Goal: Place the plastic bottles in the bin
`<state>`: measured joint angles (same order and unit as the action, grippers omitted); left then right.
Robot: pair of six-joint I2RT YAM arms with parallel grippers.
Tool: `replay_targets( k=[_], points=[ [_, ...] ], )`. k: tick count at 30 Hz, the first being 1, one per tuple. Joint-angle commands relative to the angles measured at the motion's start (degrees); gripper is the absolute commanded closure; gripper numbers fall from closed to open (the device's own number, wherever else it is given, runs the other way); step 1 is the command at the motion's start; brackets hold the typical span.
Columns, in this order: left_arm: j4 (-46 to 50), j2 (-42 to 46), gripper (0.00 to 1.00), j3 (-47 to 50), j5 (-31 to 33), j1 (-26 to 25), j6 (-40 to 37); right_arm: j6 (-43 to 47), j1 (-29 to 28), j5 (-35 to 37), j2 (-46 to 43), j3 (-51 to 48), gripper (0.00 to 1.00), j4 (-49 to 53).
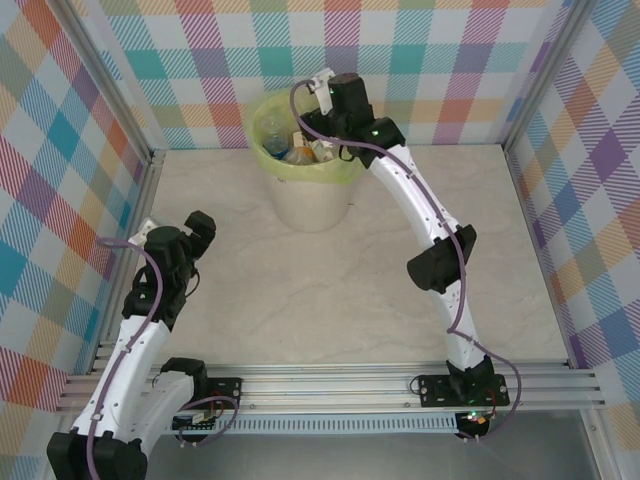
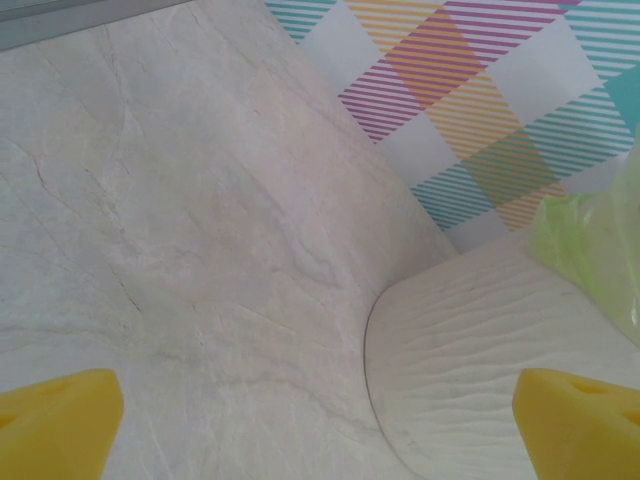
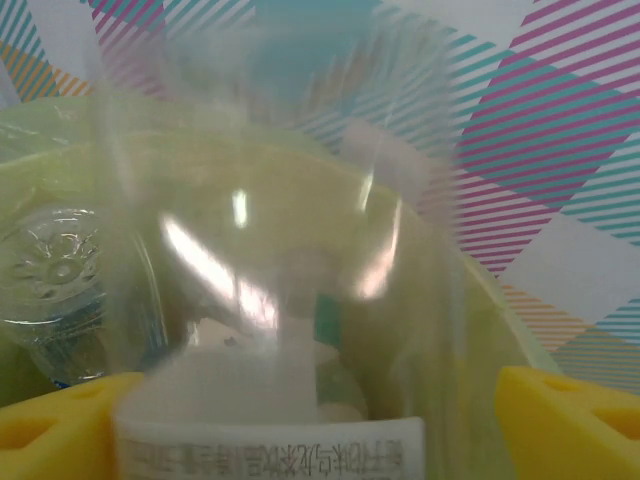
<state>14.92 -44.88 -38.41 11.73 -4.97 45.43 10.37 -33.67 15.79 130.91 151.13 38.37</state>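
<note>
The bin (image 1: 310, 200), a round white bucket with a yellow-green bag liner (image 1: 262, 152), stands at the back centre of the table. Several plastic bottles (image 1: 274, 133) lie inside it. My right gripper (image 1: 318, 132) hangs over the bin's mouth. In the right wrist view a clear bottle (image 3: 290, 290) with a white printed label looks blurred between the yellow fingers (image 3: 560, 420). Those fingers are spread wide, so the right gripper (image 3: 320, 425) is open. Another clear bottle's base (image 3: 60, 265) shows lower in the bag. My left gripper (image 1: 204, 232) is open and empty over bare table, left of the bin (image 2: 480, 350).
Plaid walls enclose the table on three sides, with metal posts (image 1: 150, 175) at the back corners. An aluminium rail (image 1: 330, 385) carrying both arm bases runs along the near edge. The marble-patterned tabletop (image 1: 330, 300) lies between the arms.
</note>
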Motion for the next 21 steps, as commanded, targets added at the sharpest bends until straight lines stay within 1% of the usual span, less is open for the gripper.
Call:
replay_targets(
  k=[1, 5, 8, 12, 16, 19, 21],
  points=[
    [-0.9, -0.5, 0.00, 0.7, -1.0, 1.4, -0.3, -1.5, -0.2, -1.5, -7.1, -2.7, 0.04, 0.2],
    [-1.9, -2.0, 0.00, 1.1, -0.9, 1.7, -0.8, -2.7, -0.2, -2.5, -13.9, -10.2, 0.01, -2.6],
    [-2.6, -2.7, 0.00, 1.4, 1.3, 2.0, -2.1, -3.2, -0.2, -1.6, -20.9, -20.0, 0.00, -7.1],
    [-4.7, -2.9, 0.00, 3.1, 8.4, 2.0, -5.2, -4.1, -0.2, -0.1, -33.2, -38.6, 0.00, -15.5],
    [-8.1, -3.4, 0.00, 5.6, 15.3, 2.2, -9.6, -2.8, -0.1, 3.2, -47.9, -61.2, 0.00, -29.4],
    [-11.6, -4.3, 0.00, 7.2, 19.0, 2.4, -14.4, -1.1, 0.3, 6.8, -57.0, -73.7, 0.00, -35.8],
    [-14.5, -5.2, 0.00, 8.6, 21.5, 2.5, -17.6, -0.8, 1.6, 8.4, -61.8, -79.8, 0.00, -37.4]
  ],
)
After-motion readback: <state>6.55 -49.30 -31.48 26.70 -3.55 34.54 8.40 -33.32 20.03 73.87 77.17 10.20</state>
